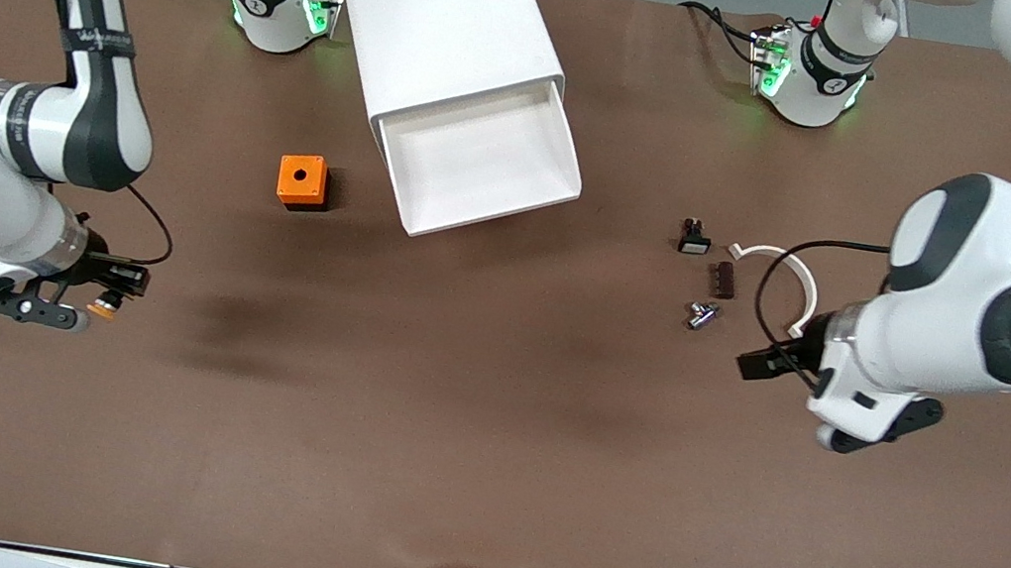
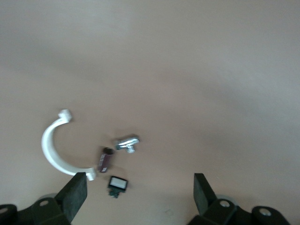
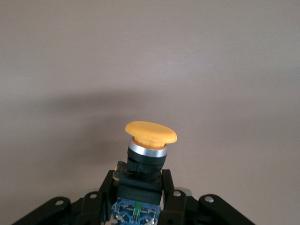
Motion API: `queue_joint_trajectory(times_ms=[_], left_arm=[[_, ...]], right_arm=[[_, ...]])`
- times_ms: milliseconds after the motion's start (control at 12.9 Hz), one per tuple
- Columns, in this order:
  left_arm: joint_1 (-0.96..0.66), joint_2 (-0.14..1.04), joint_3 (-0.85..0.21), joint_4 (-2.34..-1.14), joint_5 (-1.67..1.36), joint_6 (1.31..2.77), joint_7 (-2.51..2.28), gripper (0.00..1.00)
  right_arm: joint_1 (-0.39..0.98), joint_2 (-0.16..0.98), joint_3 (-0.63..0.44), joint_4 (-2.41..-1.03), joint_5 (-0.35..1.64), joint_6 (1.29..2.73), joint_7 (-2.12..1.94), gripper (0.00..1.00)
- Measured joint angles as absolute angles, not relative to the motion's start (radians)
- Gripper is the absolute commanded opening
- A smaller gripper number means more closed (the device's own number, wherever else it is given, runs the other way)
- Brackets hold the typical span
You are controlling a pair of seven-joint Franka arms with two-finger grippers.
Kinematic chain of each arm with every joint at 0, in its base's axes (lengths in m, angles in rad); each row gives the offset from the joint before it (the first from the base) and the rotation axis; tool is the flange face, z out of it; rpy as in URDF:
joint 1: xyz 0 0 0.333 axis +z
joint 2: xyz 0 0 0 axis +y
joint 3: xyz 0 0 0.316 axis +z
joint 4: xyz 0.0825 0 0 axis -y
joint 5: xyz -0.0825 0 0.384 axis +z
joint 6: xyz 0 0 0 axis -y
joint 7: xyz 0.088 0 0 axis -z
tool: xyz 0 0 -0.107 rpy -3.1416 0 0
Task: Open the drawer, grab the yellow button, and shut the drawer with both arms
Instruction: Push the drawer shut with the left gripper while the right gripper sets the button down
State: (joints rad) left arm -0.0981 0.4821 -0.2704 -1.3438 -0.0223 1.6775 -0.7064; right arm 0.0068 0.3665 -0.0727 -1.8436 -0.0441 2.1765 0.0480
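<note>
The drawer, the top tray of the white cabinet, is pulled out, and nothing shows inside it. My right gripper is up over the table at the right arm's end and is shut on the button. In the right wrist view the button shows its orange cap, silver ring and black-and-blue body between the fingers. My left gripper hangs open and empty over the table beside a cluster of small parts. Its fingers show wide apart in the left wrist view.
An orange cube with a round hole sits beside the cabinet toward the right arm's end. Toward the left arm's end lie a black-and-white switch part, a white curved clip, a dark brown piece and a silver part.
</note>
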Motion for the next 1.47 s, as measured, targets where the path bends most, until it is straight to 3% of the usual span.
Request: queue_joint_trajectory(times_ms=[233,699,776,854,1320,1475], left_arm=[[-0.121,0.486,-0.364,-1.425,-0.022,1.773,-0.704,1.00],[-0.286,0.512,-0.381,-1.493,-0.021,1.911,-0.923,1.00],[-0.311,0.524,-0.381,-1.494,-0.021,1.938,-0.978,1.00],[-0.337,0.539,-0.382,-1.495,-0.021,1.961,-1.019,1.00],[-0.461,0.579,-0.388,-1.492,-0.022,2.015,-1.111,1.00],[-0.503,0.579,-0.390,-1.490,-0.022,2.016,-1.156,1.00]], right_arm=[[-0.058,0.417,-0.071,-1.874,-0.045,2.252,-0.011,0.00],[-0.136,0.571,-0.070,-1.878,-0.045,2.446,-0.187,0.00],[-0.140,0.581,-0.069,-1.877,-0.045,2.456,-0.191,0.90],[-0.140,0.585,-0.068,-1.876,-0.045,2.459,-0.192,1.00],[-0.140,0.577,-0.060,-1.857,-0.045,2.437,-0.192,1.00],[-0.139,0.543,-0.054,-1.816,-0.045,2.324,-0.189,1.00]])
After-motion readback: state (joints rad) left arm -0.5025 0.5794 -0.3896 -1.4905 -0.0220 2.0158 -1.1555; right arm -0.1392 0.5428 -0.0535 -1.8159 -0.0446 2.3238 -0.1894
